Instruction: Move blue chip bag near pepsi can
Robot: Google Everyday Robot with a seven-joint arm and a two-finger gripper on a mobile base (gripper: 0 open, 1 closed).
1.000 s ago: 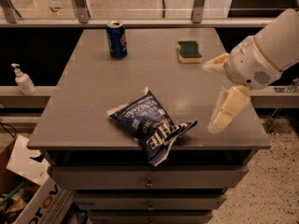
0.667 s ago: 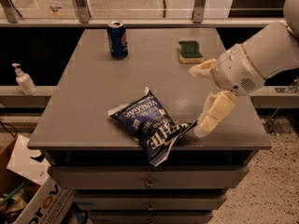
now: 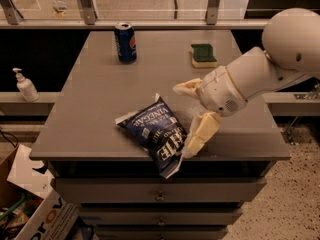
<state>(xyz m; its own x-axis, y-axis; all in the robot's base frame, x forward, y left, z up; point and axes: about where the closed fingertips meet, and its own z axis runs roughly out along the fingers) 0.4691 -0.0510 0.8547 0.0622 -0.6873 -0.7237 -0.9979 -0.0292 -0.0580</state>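
The blue chip bag (image 3: 156, 132) lies crinkled near the front edge of the grey table (image 3: 95, 109), one corner hanging over the edge. The pepsi can (image 3: 125, 42) stands upright at the far left of the tabletop, well apart from the bag. My gripper (image 3: 186, 120) is open just right of the bag. One cream finger (image 3: 187, 87) points left above the bag's far right corner. The other finger (image 3: 199, 134) hangs down against the bag's right side. Nothing is held.
A green-and-yellow sponge (image 3: 203, 55) lies at the far right of the table. A white pump bottle (image 3: 25, 86) stands on a ledge to the left. Drawers are below the tabletop. A cardboard box (image 3: 35, 211) sits on the floor at lower left.
My arm and gripper have moved left and down towards the bag, from the table's right edge to right beside the bag. The bag and can have not moved.
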